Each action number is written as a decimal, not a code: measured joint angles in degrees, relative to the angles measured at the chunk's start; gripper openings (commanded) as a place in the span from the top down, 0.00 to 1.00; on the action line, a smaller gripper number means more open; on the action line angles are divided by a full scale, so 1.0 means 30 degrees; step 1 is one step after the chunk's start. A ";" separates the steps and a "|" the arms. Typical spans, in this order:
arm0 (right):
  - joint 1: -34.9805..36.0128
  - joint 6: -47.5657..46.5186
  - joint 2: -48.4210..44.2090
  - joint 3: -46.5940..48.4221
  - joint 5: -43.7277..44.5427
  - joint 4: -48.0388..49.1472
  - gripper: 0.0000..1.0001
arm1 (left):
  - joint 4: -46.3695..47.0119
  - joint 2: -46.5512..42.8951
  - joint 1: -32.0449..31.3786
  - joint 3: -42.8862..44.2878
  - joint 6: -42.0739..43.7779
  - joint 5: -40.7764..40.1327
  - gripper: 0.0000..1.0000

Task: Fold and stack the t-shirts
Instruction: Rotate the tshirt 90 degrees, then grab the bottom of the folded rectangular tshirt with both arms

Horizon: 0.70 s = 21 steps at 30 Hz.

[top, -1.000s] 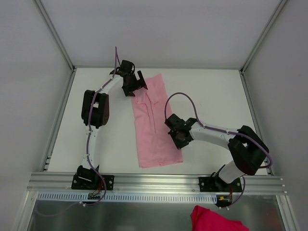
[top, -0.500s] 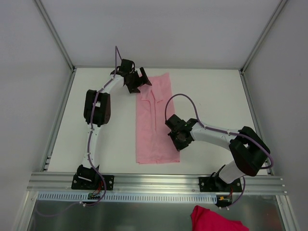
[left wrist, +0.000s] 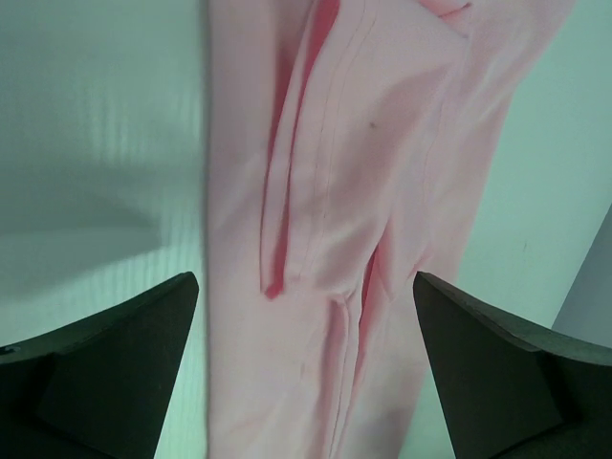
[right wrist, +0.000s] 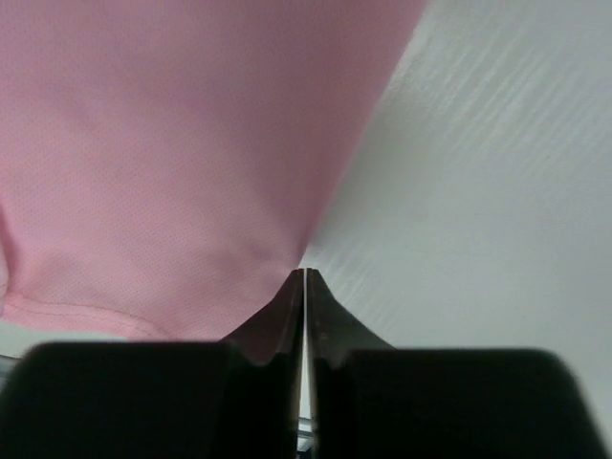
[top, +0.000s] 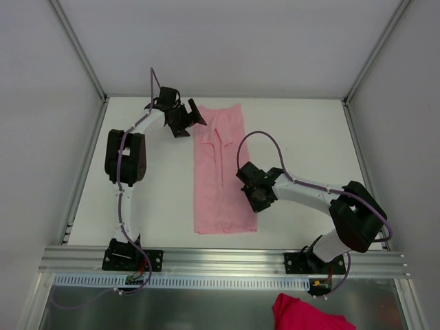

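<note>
A pale-pink t-shirt (top: 220, 172) lies folded lengthwise into a long strip down the middle of the white table (top: 309, 137). My left gripper (top: 190, 122) hovers open just left of the strip's far end. In the left wrist view the shirt (left wrist: 335, 191) fills the gap between the spread fingers (left wrist: 105, 363) with nothing held. My right gripper (top: 255, 202) is shut, and its tips rest at the shirt's right edge about two thirds of the way down. In the right wrist view the shut gripper (right wrist: 304, 273) meets the fabric's edge (right wrist: 172, 143); no cloth shows between the fingers.
A crimson cloth (top: 309, 313) lies below the aluminium rail (top: 220, 261) at the near right, off the table. White enclosure walls with metal posts stand on the left, right and far sides.
The shirt went from tilted to lying straight. My left gripper drew away to the left, off the shirt's far end. The right gripper barely shifted.
</note>
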 measured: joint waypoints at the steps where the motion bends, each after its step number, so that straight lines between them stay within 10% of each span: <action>1: 0.0000 0.0117 -0.0102 0.0138 0.0262 -0.0131 0.74 | -0.0058 -0.1020 0.0102 -0.1078 -0.0015 -0.0007 0.01; 6: -0.0022 0.0532 -0.2229 0.0517 0.1457 -0.0714 0.22 | 0.0860 -0.7635 0.0539 -0.6798 -0.0029 -0.0044 0.01; 14: -0.0328 0.1049 -0.3745 0.0102 0.1654 -0.0277 0.25 | 0.3585 -1.6364 -0.0474 -1.5875 -0.0882 0.1071 0.01; 21: -0.0321 0.4022 -0.4969 -0.1705 0.1486 -0.0138 0.30 | 0.4328 -1.7930 -0.1370 -2.2702 -0.1690 0.2324 0.01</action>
